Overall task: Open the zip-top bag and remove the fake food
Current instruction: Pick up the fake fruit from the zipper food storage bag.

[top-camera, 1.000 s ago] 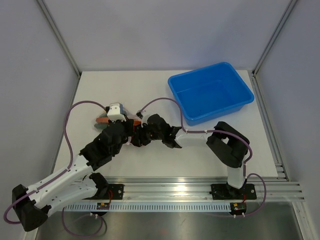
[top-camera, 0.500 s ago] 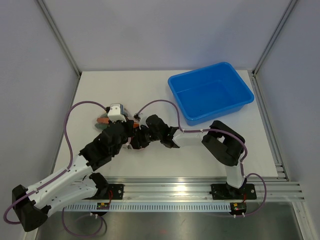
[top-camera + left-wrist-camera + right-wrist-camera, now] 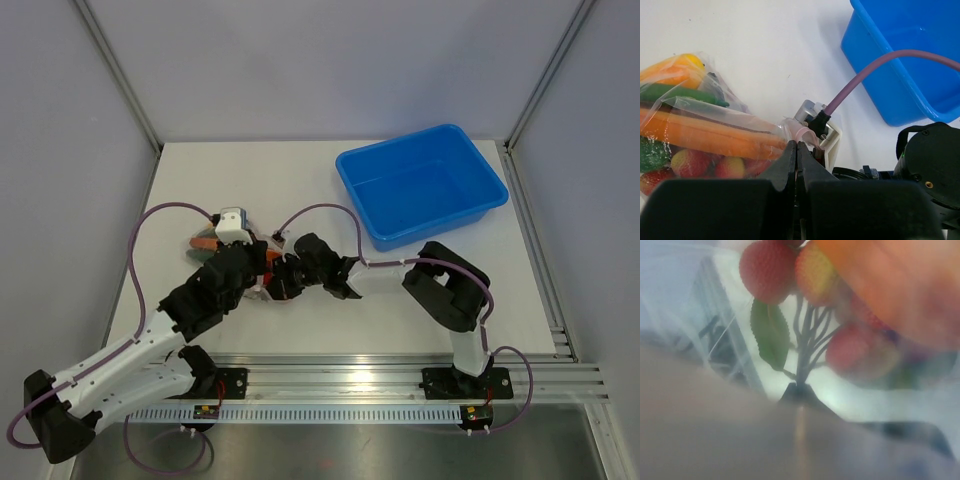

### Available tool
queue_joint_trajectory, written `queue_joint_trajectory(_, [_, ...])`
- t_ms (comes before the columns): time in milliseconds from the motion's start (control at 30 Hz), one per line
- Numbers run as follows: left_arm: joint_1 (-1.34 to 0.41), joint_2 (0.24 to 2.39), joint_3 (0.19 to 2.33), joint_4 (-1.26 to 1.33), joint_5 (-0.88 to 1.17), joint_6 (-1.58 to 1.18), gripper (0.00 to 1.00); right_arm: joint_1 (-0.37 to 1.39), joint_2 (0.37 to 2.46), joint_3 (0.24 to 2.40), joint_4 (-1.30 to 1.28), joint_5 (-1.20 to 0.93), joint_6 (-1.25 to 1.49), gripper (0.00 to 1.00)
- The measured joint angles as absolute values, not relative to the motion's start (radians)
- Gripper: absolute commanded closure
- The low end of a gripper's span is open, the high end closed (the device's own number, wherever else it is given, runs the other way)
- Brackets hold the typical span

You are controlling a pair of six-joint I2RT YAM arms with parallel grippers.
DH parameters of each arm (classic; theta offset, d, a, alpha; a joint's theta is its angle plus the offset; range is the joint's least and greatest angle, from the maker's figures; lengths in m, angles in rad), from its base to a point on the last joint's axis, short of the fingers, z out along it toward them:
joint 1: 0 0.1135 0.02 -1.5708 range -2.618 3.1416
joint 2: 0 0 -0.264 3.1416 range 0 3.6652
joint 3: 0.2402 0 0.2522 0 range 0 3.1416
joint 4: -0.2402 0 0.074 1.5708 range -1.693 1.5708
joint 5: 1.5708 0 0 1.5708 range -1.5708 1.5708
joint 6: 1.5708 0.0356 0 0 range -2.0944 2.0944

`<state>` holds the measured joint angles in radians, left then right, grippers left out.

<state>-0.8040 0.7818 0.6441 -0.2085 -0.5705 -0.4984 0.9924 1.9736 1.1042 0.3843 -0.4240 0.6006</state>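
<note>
Right now the right pincer [image 3: 283, 278] sits slightly lower than it did a moment ago, tucked up close to the left pincer [image 3: 797, 146], and its jaws have been coming together. Up close, its view is full of foggy plastic and red berries. The jaws look almost together, but it is too blurry to tell if they are fully closed or if they have pinched the plastic. The left pincer has not moved. Its jaws are pressed tight together on the corner of the zip-top bag [image 3: 700, 107], right where the pink zip strip [image 3: 801, 133] ends. The bag lies on the white bench [image 3: 300, 180], on the left side, partly hidden under both arms when seen from above. All the fake food [image 3: 715, 139] is inside it: a long orange piece, something green, something yellow, and red berries. The bag looks open, and no toy piece is out on the bench. The blue bin [image 3: 420, 185] sits well apart on the far right. So I think the job has only just started. The zip is already open, and now every piece has to come out.
</note>
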Motion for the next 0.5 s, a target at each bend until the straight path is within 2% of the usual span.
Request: queue_joint_trajectory(500, [-0.804, 0.832, 0.644, -0.161, -0.536, -0.479, 1.00, 0.984, 1.729, 1.023, 0.326, -0.192, 0.475, 1.00])
